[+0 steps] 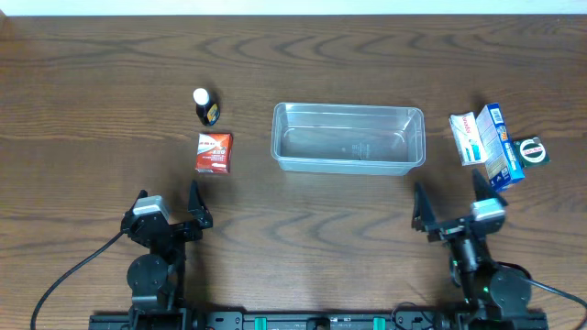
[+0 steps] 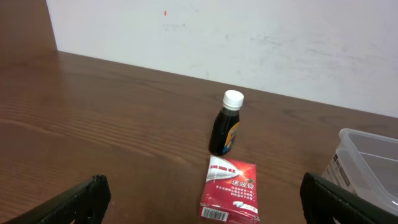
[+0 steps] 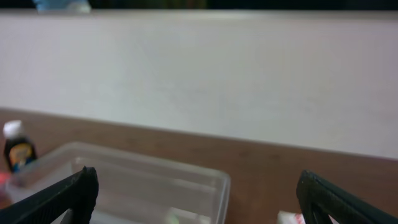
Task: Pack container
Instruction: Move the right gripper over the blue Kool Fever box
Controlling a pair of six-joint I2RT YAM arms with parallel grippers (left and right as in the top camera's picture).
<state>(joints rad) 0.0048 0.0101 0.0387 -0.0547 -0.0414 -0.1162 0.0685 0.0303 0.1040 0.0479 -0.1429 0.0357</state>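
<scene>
Across the brown wooden table point(image 1: 92, 55) nothing has been packed yet, as far as I can see. At the centre lies the container point(image 1: 348, 108), a clear, shallow plastic tub with its long side facing me, and I see nothing in it from above; my right wrist view also shows a pale fleck low inside its near end, too blurred to tell from a reflection. Everything that looks meant to go in lies outside it. On my right, just beyond the tub's end, a blue box point(image 1: 500, 147) and a white box point(image 1: 468, 137) lean against each other, with a small square dark thing point(image 1: 533, 151) touching the blue one on its far side; I cannot tell what that square thing is. On my left, well apart from the tub, a red box point(image 1: 214, 152) lies flat, and a small dark bottle point(image 1: 205, 107) with a white cap stands upright just behind it. My left gripper point(image 1: 168, 197) hangs near my edge of the table, jaws spread wide and grasping nothing, facing the red box. My right gripper point(image 1: 449, 197) is likewise spread wide and empty, near the tub's right corner. I judge the whole job remains: each item has to be picked up and set inside.
</scene>
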